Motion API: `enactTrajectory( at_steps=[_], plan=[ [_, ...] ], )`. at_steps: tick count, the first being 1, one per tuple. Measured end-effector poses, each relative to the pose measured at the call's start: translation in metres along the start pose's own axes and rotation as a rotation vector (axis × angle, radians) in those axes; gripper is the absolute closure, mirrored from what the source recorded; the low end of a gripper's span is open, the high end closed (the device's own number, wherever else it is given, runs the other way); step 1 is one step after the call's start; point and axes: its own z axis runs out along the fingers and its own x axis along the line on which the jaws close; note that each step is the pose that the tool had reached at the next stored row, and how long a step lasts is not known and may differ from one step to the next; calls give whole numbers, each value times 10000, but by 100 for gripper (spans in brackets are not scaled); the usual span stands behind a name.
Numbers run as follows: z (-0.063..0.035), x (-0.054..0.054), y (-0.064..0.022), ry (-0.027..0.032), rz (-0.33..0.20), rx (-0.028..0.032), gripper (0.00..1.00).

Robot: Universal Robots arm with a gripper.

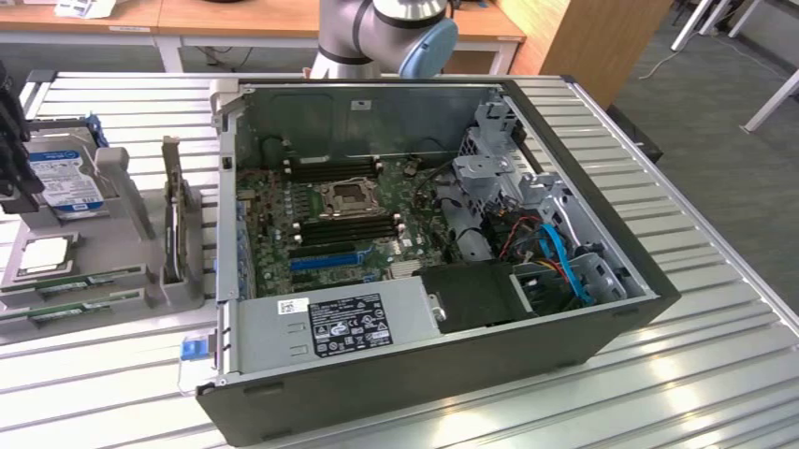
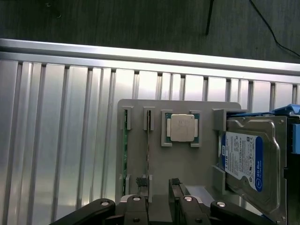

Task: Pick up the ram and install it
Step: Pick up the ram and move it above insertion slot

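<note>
The ram [image 2: 148, 145] stands edgewise in the holder [image 2: 187, 164], its length along the holder's side edge, with the gripper [image 2: 158, 183] fingers apart near one end.

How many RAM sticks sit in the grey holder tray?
2. Both stand on edge in narrow slots of the grey tray: one ram in the outer slot, the other ram in the slot beside the CPU.
</note>
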Motion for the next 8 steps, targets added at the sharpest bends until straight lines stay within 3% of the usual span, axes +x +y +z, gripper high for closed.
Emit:
enactTrajectory(
  at_steps=[8],
  plan=[
    [113, 2, -5, 0, 3, 0, 69]
  ],
)
